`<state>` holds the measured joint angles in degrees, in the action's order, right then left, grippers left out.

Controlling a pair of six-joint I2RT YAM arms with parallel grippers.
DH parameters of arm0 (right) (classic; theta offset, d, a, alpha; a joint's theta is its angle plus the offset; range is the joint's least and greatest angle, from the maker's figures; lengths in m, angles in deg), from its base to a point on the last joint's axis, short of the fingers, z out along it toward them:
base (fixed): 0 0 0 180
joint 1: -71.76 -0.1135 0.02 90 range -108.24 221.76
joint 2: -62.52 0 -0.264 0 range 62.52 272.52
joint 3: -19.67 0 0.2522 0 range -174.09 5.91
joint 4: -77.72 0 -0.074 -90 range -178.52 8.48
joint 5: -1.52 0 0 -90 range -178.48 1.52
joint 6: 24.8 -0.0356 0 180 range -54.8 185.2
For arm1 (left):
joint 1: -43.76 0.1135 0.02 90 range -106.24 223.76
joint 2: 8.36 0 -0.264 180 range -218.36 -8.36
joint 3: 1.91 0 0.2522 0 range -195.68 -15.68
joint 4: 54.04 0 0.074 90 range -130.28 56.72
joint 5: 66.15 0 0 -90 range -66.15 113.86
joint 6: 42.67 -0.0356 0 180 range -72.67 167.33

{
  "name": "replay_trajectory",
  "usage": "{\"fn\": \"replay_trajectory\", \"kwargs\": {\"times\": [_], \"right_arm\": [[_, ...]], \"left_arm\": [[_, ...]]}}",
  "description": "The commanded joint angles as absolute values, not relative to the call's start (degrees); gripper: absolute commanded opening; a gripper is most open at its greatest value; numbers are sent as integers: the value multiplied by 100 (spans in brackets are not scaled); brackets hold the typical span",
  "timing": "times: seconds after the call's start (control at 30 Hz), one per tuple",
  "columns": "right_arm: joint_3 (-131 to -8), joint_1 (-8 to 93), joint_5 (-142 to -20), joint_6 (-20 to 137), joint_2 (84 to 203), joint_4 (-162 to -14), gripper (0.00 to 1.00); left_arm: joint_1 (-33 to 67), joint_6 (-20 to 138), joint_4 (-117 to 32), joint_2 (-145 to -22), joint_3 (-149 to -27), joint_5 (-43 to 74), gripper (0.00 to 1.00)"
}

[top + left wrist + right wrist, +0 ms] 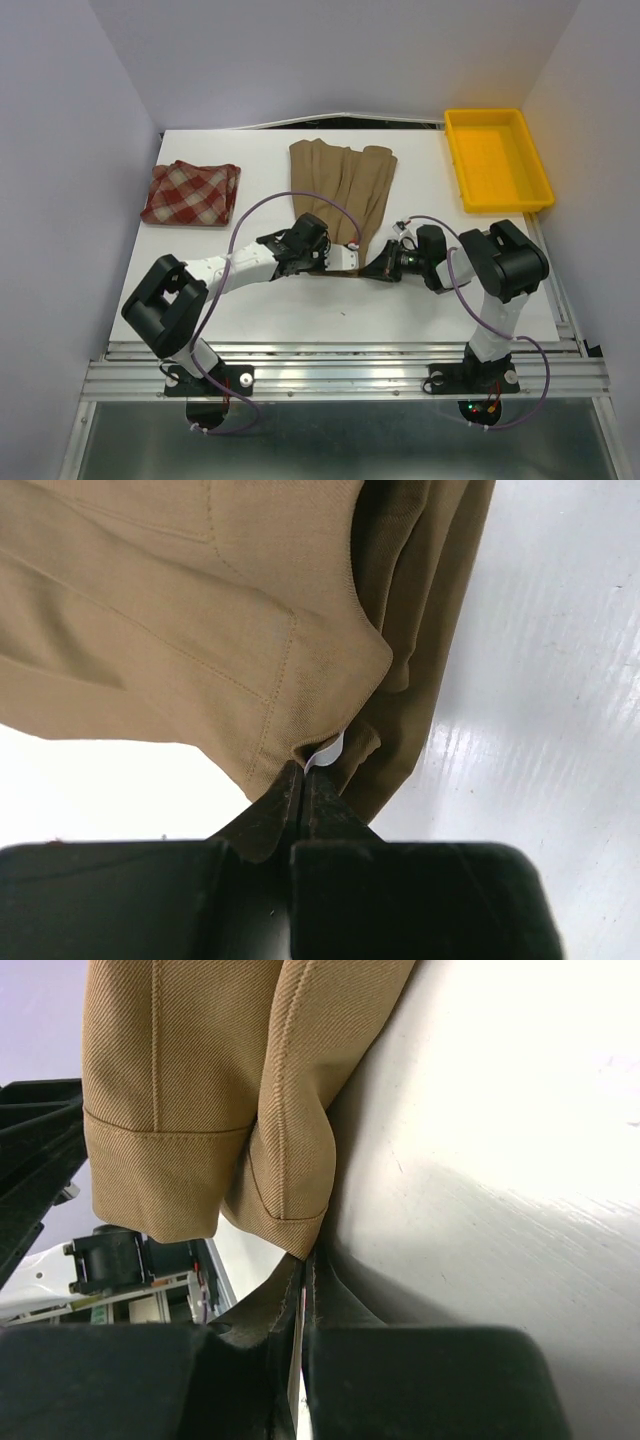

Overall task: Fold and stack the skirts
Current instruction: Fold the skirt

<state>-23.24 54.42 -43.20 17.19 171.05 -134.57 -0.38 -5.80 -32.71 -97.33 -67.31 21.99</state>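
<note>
At the near edge of the tan skirt [340, 185], about the middle of the table [420, 310], both my grippers are closed on the cloth. My left gripper [305, 778] pinches a folded corner of it, and a small white label [326, 750] shows just above my fingertips. My right gripper [304, 1260] is closed on the hem, but as far as I can see it holds only a thin bit of the lowest fold.

The skirt lies flat, with its pleats running away from me. The red plaid skirt [190, 193] lies at the far left, already folded and well apart from it. The yellow tray [497, 165] stands at the far right.

I think the danger is in my right grip. If I lift or pull now, this small bit of hem may slip out, and then one side drops and the fold becomes crooked. The pleats also overlap each other, so I may hold a different number of layers on each side. My two grippers are also near each other, so the outer parts of the skirt can hang down and bunch.
</note>
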Motion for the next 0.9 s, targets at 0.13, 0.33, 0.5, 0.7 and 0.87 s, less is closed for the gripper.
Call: {"fn": "replay_trajectory", "kwargs": {"times": [0.13, 0.33, 0.5, 0.7, 0.87], "right_arm": [[-2380, 5182, -4111, 1844, 17255, -13212, 1], [-2529, 5041, -3699, 1993, 17204, -12984, 4], [-2494, 4979, -3504, 2519, 16562, -12151, 9], [-2739, 4979, -3337, 3117, 15808, -10806, 49], [-2924, 5321, -3512, 3486, 15182, -10233, 52]], "left_arm": [[-133, -314, -3220, -9932, -6867, 1841, 0], [-133, -22, -3272, -9960, -6921, 1630, 29], [-124, -58, -3090, -9021, -6718, 1349, 44], [-98, 644, -2316, -7852, -7007, 558, 49], [-89, 1734, -2069, -8331, -7517, 681, 40]]}}
